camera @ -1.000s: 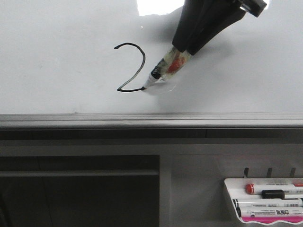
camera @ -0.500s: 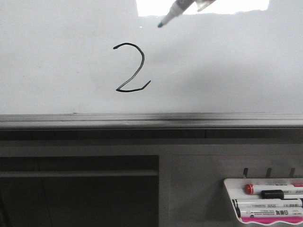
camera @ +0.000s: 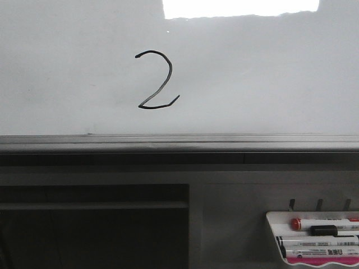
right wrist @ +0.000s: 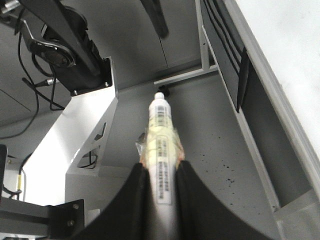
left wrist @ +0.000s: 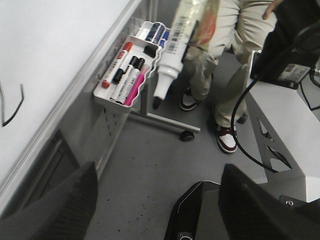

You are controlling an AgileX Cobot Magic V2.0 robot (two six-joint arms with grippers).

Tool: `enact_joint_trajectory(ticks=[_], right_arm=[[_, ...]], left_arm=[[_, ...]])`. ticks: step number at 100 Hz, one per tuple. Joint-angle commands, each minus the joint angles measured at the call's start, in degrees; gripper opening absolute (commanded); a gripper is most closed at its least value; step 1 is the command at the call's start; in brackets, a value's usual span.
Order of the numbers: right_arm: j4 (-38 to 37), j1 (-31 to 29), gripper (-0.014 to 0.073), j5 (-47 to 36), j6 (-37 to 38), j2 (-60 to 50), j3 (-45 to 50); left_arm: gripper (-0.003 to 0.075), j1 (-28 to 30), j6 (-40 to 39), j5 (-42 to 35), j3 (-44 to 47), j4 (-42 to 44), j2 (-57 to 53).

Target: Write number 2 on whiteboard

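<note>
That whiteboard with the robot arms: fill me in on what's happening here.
A black number 2 is drawn on the whiteboard, and it looks complete. The right tool is shut on the marker, which is clear of the board with its tip pointing at the floor. The left tool is open and holds nothing. A white tray of spare markers hangs below the board's rail, to the right.

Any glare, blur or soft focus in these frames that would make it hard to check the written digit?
Front view: a blown-out glare patch sits at the top of the whiteboard, clear of the number 2, which reads sharp. Left wrist view: the marker is slightly soft, and only the digit's edge shows. Right wrist view: the right gripper and its marker are blurred up close; no digit visible.
</note>
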Motion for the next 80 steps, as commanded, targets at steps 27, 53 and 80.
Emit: enact_joint_trajectory(ticks=[27,53,80], right_arm=[[4.1,-0.1,-0.0048,0.7,-14.5,-0.7,-1.2],[3.8,-0.1,-0.0048,0.7,-17.3,-0.7,-1.2],[2.9,-0.1,-0.0048,0.7,-17.3,-0.7,-1.2]], left_arm=[[0.0460,-14.8,1.3,-11.8,-7.0,0.1,8.9],[0.0459,-15.6,1.3,-12.2,-11.0,0.2,13.7],[0.0345,-15.6,1.3,-11.9,-11.3,-0.1,13.8]])
